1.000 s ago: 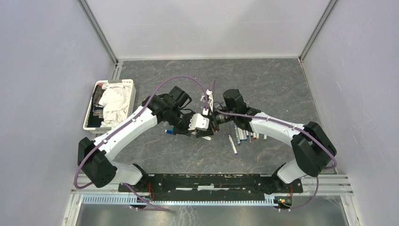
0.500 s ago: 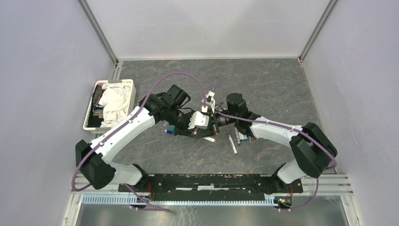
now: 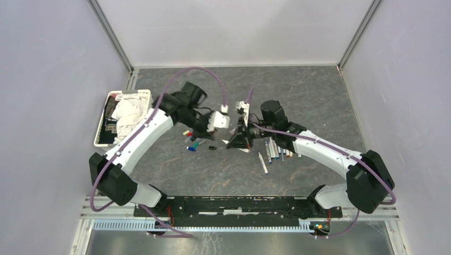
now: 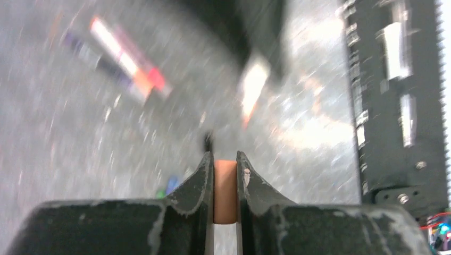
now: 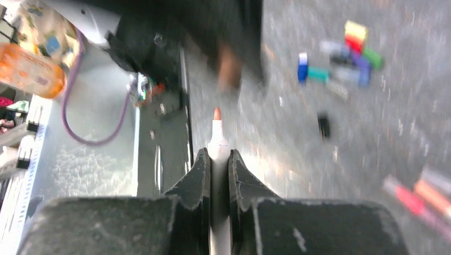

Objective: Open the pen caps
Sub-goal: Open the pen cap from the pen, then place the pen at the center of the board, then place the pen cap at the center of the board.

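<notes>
The left gripper (image 4: pixel 225 158) clenches an orange cap (image 4: pixel 225 197); the right gripper (image 5: pixel 217 155) grasps the matching pen (image 5: pixel 217 139), tip bared. The two are held apart above mid-counter (image 3: pixel 319 90). Loose caps (image 3: pixel 194 141) lie to the left, so several pens look done. A row of pens (image 3: pixel 276 151) lies to the right, some probably left to open, though they are too small to tell.

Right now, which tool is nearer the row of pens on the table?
Right. Right tool sits just left of the row of pens; left tool is farther left.
</notes>
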`<state>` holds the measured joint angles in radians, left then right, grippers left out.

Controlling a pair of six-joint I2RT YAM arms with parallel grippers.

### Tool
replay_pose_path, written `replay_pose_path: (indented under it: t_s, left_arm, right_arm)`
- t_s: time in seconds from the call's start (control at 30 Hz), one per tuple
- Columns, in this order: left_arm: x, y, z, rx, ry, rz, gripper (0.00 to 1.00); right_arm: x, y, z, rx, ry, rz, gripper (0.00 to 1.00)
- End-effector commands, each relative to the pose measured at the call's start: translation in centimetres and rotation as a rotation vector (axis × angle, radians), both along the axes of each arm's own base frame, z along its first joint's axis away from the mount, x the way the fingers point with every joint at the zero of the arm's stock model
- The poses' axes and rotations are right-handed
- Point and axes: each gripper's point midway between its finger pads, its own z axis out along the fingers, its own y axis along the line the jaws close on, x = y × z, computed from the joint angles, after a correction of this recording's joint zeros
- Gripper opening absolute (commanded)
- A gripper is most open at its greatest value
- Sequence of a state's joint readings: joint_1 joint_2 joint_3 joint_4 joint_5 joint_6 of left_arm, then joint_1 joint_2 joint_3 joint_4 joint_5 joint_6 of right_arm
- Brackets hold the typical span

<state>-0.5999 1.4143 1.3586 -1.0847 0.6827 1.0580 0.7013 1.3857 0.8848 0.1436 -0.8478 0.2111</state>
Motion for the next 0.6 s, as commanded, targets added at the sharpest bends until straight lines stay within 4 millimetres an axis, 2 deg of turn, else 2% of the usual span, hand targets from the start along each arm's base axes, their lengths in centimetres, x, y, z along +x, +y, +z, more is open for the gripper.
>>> replay_pose_path:
  t_s: [0.0,0.13,0.27,0.37,0.47,0.57]
  left_arm:
    - [4.6,8.2,0.0,0.184,-0.076,0.180,0.02]
    - [4.8,8.8,-1.0,0.181,-0.060,0.199,0.02]
    - [5.3,8.0,-2.6,0.138,-0.040,0.251,0.02]
    - [6.0,7.4,-5.2,0.103,-0.006,0.328,0.02]
    - [7.8,7.2,-8.5,0.091,-0.011,0.439,0.03]
    - [9.1,7.8,-11.4,0.116,-0.016,0.539,0.04]
  right_arm:
    - [-2.5,-5.6,-7.0,-0.279,0.181,-0.054,0.00]
    - [-1.8,-7.0,-7.5,-0.337,0.161,-0.104,0.00]
    - [0.1,-8.1,-7.3,-0.368,0.110,-0.213,0.00]
    - [2.9,-10.1,-8.5,-0.447,0.056,-0.420,0.00]
    - [5.4,-13.2,-9.6,-0.494,0.007,-0.678,0.00]
    - [5.8,-15.1,-11.1,-0.462,0.007,-0.837,0.00]
